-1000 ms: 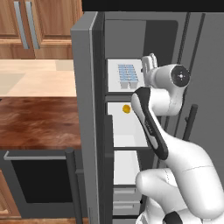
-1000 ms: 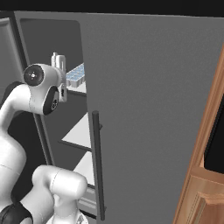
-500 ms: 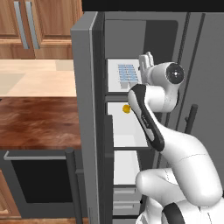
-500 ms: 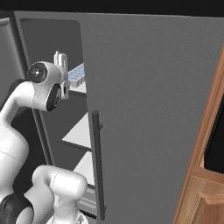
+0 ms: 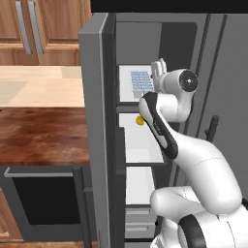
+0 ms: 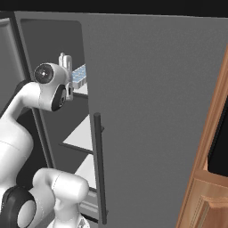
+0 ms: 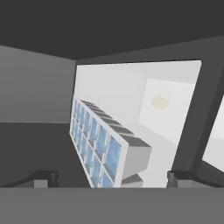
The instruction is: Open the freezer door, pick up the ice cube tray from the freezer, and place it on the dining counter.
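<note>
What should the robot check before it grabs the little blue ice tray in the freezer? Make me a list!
1. Tall matte grey freezer door swung open enough: ok.
2. Small pale blue-white plastic ice cube tray in sight, lying on the upper white shelf: ok.
3. Gripper open, nothing between its dark fingertips: ok.
4. Tray lined up between the fingertips: ok, it sits between them in the hand view.
5. Close enough to squeeze shut: cannot tell.
6. Small round yellow thing out of the way: ok, it rests one shelf lower.
</note>
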{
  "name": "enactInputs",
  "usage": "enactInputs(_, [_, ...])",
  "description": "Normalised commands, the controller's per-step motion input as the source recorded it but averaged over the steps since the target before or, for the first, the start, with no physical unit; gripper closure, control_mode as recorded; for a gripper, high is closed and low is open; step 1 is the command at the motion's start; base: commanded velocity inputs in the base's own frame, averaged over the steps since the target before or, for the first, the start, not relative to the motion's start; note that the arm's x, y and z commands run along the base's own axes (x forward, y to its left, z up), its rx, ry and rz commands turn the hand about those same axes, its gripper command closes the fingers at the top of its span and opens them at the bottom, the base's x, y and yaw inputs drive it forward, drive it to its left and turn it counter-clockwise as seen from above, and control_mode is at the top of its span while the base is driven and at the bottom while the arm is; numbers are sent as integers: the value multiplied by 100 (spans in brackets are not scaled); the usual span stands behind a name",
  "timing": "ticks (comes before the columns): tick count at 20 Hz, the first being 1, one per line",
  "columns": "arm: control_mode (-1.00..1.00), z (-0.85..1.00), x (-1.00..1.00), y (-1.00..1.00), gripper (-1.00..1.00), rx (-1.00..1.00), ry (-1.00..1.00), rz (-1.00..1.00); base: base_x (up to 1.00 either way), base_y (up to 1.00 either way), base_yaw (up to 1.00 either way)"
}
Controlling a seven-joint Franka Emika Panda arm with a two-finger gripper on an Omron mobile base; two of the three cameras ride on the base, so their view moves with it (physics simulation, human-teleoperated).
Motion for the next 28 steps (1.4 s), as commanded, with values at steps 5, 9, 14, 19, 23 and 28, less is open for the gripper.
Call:
enactInputs(5, [-100,-11,15,0,-100,0,0,0,0,0,0])
enactInputs(9, [-100,-11,16,0,-100,0,0,0,0,0,0])
enactInputs(14, [-100,-12,6,0,-100,0,0,0,0,0,0])
enactInputs(19, [-100,-9,0,0,-100,0,0,0,0,0,0])
enactInputs(23, [-100,-7,0,1,-100,0,0,0,0,0,0])
enactInputs(28, [-100,-6,2,9,-100,0,0,0,0,0,0])
